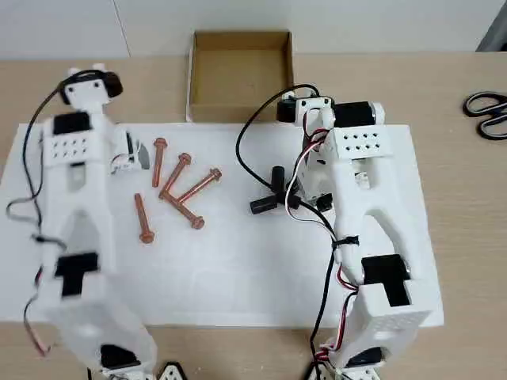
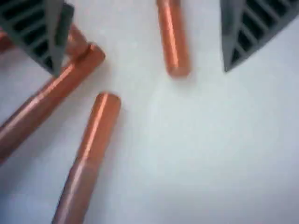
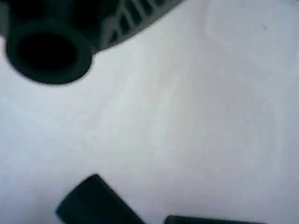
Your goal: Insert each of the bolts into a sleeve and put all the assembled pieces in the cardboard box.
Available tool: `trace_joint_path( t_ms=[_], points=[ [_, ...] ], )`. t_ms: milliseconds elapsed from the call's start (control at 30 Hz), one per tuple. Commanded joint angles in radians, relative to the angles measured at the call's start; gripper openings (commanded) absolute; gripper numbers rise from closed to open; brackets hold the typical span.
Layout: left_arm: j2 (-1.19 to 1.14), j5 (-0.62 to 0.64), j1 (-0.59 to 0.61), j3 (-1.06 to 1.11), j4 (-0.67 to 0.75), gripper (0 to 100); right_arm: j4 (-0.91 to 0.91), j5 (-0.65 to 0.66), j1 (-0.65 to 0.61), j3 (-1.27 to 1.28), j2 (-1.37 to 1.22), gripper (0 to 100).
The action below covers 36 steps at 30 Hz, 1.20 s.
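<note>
Several copper bolts (image 1: 176,176) lie scattered on the white sheet (image 1: 238,269), left of centre. My left gripper (image 1: 136,156) hangs just left of them. In the left wrist view it (image 2: 140,72) is open, with the plain end of one bolt (image 2: 172,39) between its dark fingertips (image 2: 245,28) and two more bolts (image 2: 88,154) nearby. Black sleeves (image 1: 264,204) lie near the sheet's middle. My right gripper (image 3: 88,23) is shut on a black sleeve (image 3: 46,53), its open end facing the camera. Two more sleeves (image 3: 96,200) lie on the sheet beyond it.
The open cardboard box (image 1: 242,79) stands at the back, past the sheet's far edge, between the two arms. Scissors (image 1: 487,115) lie on the wooden table at the far right. Black cables (image 1: 253,158) loop over the sheet near the sleeves.
</note>
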<state>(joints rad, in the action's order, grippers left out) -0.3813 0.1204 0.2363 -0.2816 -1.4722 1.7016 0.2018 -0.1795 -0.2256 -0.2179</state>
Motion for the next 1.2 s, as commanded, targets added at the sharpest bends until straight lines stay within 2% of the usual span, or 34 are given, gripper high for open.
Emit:
trace_joint_path(
  t_ms=[0, 267, 400, 600, 967, 1167],
  points=[
    [-0.158, 0.005, -0.034, -0.312, -0.087, 21, 0.013, 0.011, -0.002, -0.002, 0.062, 0.4],
    [-0.496, 0.032, -0.068, -0.789, -0.264, 21, 0.015, 0.011, -0.002, -0.002, 0.064, 0.4],
    [-0.511, 0.032, -0.055, -0.894, -0.282, 21, 0.010, 0.012, -0.002, -0.005, 0.068, 0.4],
    [-0.390, 0.026, -0.021, -0.839, -0.282, 21, 0.007, 0.012, 0.002, -0.005, 0.068, 0.4],
    [-0.146, -0.051, 0.123, -0.552, -0.282, 21, -0.001, 0.006, 0.002, -0.006, 0.070, 0.4],
    [-0.084, -0.055, 0.137, -0.453, -0.281, 21, -0.001, 0.005, 0.001, -0.006, 0.070, 0.4]
  ],
)
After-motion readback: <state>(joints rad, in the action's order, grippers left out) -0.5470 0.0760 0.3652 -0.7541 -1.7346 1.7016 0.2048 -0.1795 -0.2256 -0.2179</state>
